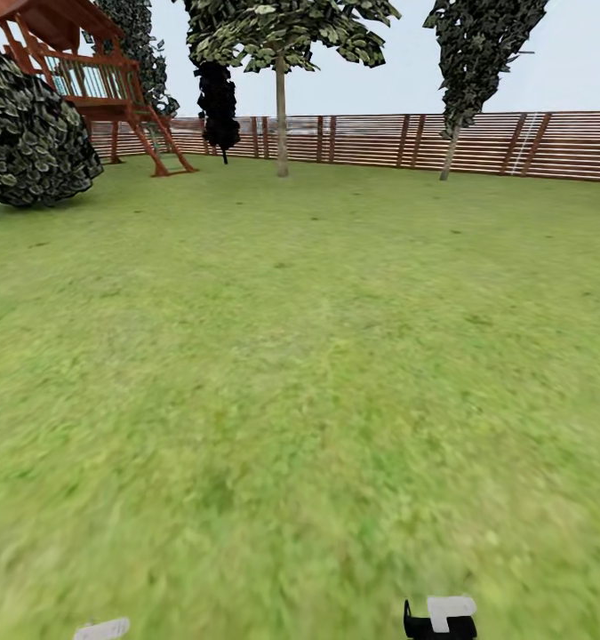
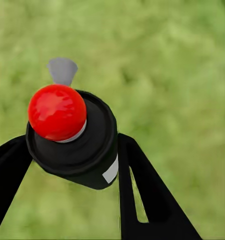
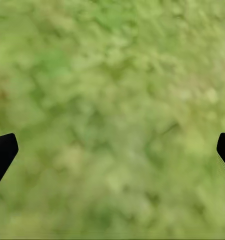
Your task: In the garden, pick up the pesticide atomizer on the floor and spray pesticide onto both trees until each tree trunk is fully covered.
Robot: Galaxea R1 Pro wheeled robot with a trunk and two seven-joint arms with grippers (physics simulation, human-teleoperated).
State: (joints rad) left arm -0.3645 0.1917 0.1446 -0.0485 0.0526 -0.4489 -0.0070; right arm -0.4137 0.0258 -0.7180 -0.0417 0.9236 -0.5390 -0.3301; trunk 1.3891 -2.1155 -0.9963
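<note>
Left claw [image 2: 72,150] grips atomizer [image 2: 75,142]; right claw [image 3: 112,150] spread.

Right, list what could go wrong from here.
1. The pesticide atomizer sits between the left gripper's fingers with its red top poking out; a jolt while driving over the grass might shift or drop it.
2. Both pale trunks, one tree and the other tree, stand far off by the fence; spraying from here would likely miss.
</note>
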